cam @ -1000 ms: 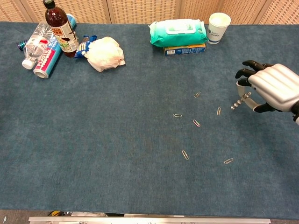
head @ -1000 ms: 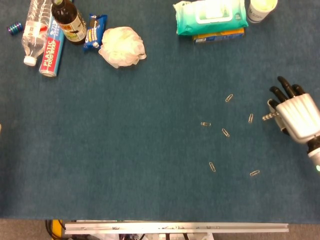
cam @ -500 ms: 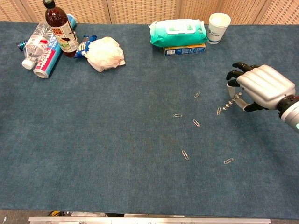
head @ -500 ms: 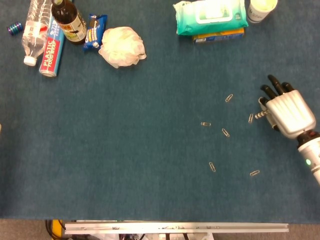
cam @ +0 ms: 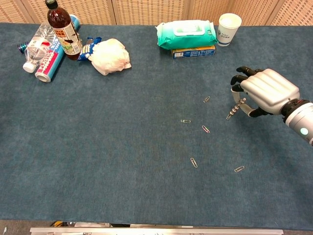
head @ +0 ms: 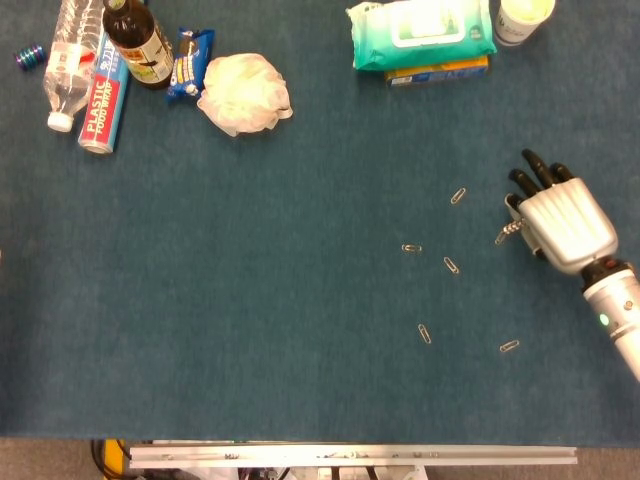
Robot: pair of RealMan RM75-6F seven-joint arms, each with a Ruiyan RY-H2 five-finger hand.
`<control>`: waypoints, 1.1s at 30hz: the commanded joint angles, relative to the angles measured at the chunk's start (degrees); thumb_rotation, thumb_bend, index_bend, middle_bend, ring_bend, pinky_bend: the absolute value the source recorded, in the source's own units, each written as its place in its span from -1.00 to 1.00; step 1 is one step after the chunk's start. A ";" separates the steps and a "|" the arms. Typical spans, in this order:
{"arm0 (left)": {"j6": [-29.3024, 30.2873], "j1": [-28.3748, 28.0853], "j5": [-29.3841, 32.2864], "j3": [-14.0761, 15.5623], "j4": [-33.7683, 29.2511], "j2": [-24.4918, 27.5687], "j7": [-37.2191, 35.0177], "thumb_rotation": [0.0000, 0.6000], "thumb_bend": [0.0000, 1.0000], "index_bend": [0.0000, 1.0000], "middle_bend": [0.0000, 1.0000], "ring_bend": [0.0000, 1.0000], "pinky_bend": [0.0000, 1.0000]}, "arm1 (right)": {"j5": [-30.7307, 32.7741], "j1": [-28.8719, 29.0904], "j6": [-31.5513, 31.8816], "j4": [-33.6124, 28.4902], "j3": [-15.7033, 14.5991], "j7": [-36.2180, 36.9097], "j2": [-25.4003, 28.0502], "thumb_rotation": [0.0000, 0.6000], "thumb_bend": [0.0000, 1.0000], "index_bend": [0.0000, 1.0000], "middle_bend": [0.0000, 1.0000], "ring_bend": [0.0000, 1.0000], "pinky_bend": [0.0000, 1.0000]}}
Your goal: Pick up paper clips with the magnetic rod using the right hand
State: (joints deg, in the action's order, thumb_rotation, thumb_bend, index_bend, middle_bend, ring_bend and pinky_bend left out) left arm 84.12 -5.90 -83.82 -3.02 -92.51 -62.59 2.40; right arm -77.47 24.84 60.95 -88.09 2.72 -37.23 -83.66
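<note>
My right robot hand (head: 563, 222) (cam: 264, 92) grips the rod (head: 507, 231) (cam: 234, 110), tip low over the desk (head: 250, 300) (cam: 122, 161). Clips (head: 451, 265) (cam: 205, 129) lie scattered just left of it, one at the tip.

We are seeing even, fairly bright overhead light in both views, casting only faint, soft shadows. The head view is looking slightly soft and grainy; the chest view is rendering sharper, with mild bending at its far edge.

place: lab test bench
evidence: blue felt table (cam: 98, 147); metal rail (head: 350, 455) along its front edge; woven panels (cam: 146, 10) behind
</note>
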 commanded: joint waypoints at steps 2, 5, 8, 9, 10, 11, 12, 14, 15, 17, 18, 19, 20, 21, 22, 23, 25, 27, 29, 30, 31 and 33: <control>-0.03 0.00 0.01 0.00 0.06 -0.02 -0.05 1.00 -0.48 -0.26 -0.34 -0.41 0.08 | 0.19 0.28 0.18 -0.23 0.20 0.34 0.10 1.00 -0.23 0.04 -0.48 -0.86 -0.46; 0.00 0.01 0.00 -0.03 0.06 -0.01 -0.16 1.00 -0.48 -0.26 -0.34 -0.41 0.08 | 0.52 0.67 0.23 -0.59 0.49 0.25 0.28 1.00 -0.23 0.04 -0.48 -0.86 -0.46; -0.06 0.01 0.10 -0.06 0.06 0.04 -0.22 1.00 -0.48 -0.26 -0.34 -0.41 0.08 | 1.23 1.25 0.01 -1.15 0.87 -0.30 0.44 1.00 -0.23 0.04 -0.48 -0.86 -0.46; -0.06 0.02 0.12 -0.07 0.06 0.04 -0.24 1.00 -0.48 -0.26 -0.34 -0.41 0.08 | 1.44 1.42 -0.05 -1.30 0.99 -0.45 0.47 1.00 -0.23 0.04 -0.48 -0.86 -0.46; -0.04 0.03 0.12 -0.08 0.07 0.04 -0.26 1.00 -0.48 -0.26 -0.34 -0.41 0.08 | 1.67 1.60 -0.11 -1.44 1.13 -0.58 0.47 1.00 -0.23 0.04 -0.48 -0.86 -0.46; -0.02 0.04 0.11 -0.09 0.09 0.06 -0.30 1.00 -0.48 -0.26 -0.34 -0.41 0.08 | 2.03 1.83 -0.19 -1.61 1.35 -0.77 0.49 1.00 -0.23 0.04 -0.48 -0.86 -0.46; -0.01 0.05 0.11 -0.09 0.10 0.07 -0.36 1.00 -0.48 -0.26 -0.34 -0.41 0.08 | 2.33 2.03 -0.27 -1.73 1.53 -0.92 0.50 1.00 -0.23 0.04 -0.48 -0.86 -0.46; 0.05 0.08 0.07 -0.09 0.12 0.09 -0.45 1.00 -0.48 -0.26 -0.34 -0.41 0.08 | 3.10 2.51 -0.47 -1.96 1.99 -1.32 0.49 1.00 -0.23 0.04 -0.48 -0.86 -0.46; 0.08 0.10 0.06 -0.09 0.12 0.11 -0.49 1.00 -0.48 -0.26 -0.34 -0.41 0.08 | 3.47 2.74 -0.56 -2.07 2.20 -1.51 0.49 1.00 -0.23 0.04 -0.48 -0.86 -0.46; 0.14 0.13 0.05 -0.10 0.14 0.14 -0.58 1.00 -0.48 -0.26 -0.34 -0.41 0.08 | 4.21 3.22 -0.79 -2.25 2.61 -1.95 0.46 1.00 -0.23 0.04 -0.48 -0.86 -0.46; 0.18 0.15 0.04 -0.11 0.14 0.17 -0.65 1.00 -0.48 -0.26 -0.34 -0.41 0.08 | 4.76 3.56 -0.92 -2.35 2.90 -2.28 0.39 1.00 -0.23 0.04 -0.48 -0.86 -0.46; 0.21 0.17 0.02 -0.11 0.13 0.19 -0.70 1.00 -0.48 -0.26 -0.34 -0.41 0.08 | 5.17 3.82 -1.04 -2.40 3.10 -2.61 0.34 1.00 -0.23 0.04 -0.48 -0.86 -0.46; 0.25 0.20 0.02 -0.11 0.11 0.21 -0.75 1.00 -0.48 -0.26 -0.34 -0.41 0.08 | 5.61 4.10 -1.19 -2.46 3.29 -2.90 0.28 1.00 -0.23 0.04 -0.48 -0.86 -0.46; 0.29 0.22 0.00 -0.11 0.11 0.23 -0.83 1.00 -0.48 -0.26 -0.34 -0.41 0.08 | 6.31 4.48 -1.45 -2.51 3.59 -3.18 0.16 1.00 -0.23 0.04 -0.48 -0.86 -0.46; 0.33 0.25 -0.01 -0.11 0.12 0.26 -0.90 1.00 -0.48 -0.26 -0.34 -0.41 0.08 | 6.88 4.78 -1.65 -2.50 3.81 -3.45 0.07 1.00 -0.23 0.04 -0.48 -0.86 -0.46; 0.37 0.27 -0.04 -0.11 0.13 0.28 -0.99 1.00 -0.48 -0.26 -0.34 -0.41 0.08 | 7.45 5.10 -1.89 -2.46 4.01 -3.76 -0.03 1.00 -0.23 0.04 -0.48 -0.86 -0.46; 0.56 0.38 -0.15 -0.08 0.05 0.34 -1.11 1.00 -0.48 -0.26 -0.34 -0.41 0.08 | 8.86 5.88 -2.46 -2.27 4.48 -4.41 -0.36 1.00 -0.23 0.04 -0.48 -0.86 -0.46; 0.63 0.43 -0.10 -0.14 0.14 0.42 -1.42 1.00 -0.48 -0.26 -0.34 -0.41 0.08 | 10.14 6.64 -2.93 -2.03 4.87 -4.99 -0.75 1.00 -0.23 0.04 -0.48 -0.86 -0.46; 0.74 0.49 -0.14 -0.15 0.19 0.48 -1.65 1.00 -0.48 -0.26 -0.34 -0.41 0.08 | 11.14 7.29 -3.31 -1.79 5.12 -5.45 -1.09 1.00 -0.23 0.04 -0.48 -0.86 -0.46; 0.81 0.54 -0.16 -0.16 0.22 0.51 -1.81 1.00 -0.48 -0.26 -0.34 -0.41 0.08 | 11.74 7.73 -3.58 -1.61 5.22 -5.76 -1.32 1.00 -0.23 0.04 -0.48 -0.86 -0.46; 0.85 0.56 -0.19 -0.15 0.22 0.55 -1.91 1.00 -0.48 -0.26 -0.34 -0.41 0.08 | 12.18 8.04 -3.78 -1.44 5.27 -5.97 -1.51 1.00 -0.23 0.04 -0.48 -0.86 -0.46; 0.88 0.59 -0.21 -0.17 0.26 0.63 -2.17 1.00 -0.48 -0.26 -0.34 -0.41 0.08 | 13.21 8.79 -4.19 -0.96 5.35 -6.59 -1.96 1.00 -0.23 0.04 -0.48 -0.86 -0.46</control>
State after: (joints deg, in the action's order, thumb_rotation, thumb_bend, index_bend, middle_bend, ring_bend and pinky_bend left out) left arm 84.99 -5.31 -84.02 -3.18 -92.25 -61.98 0.24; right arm -64.66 33.26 57.04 -89.33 7.96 -43.47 -85.33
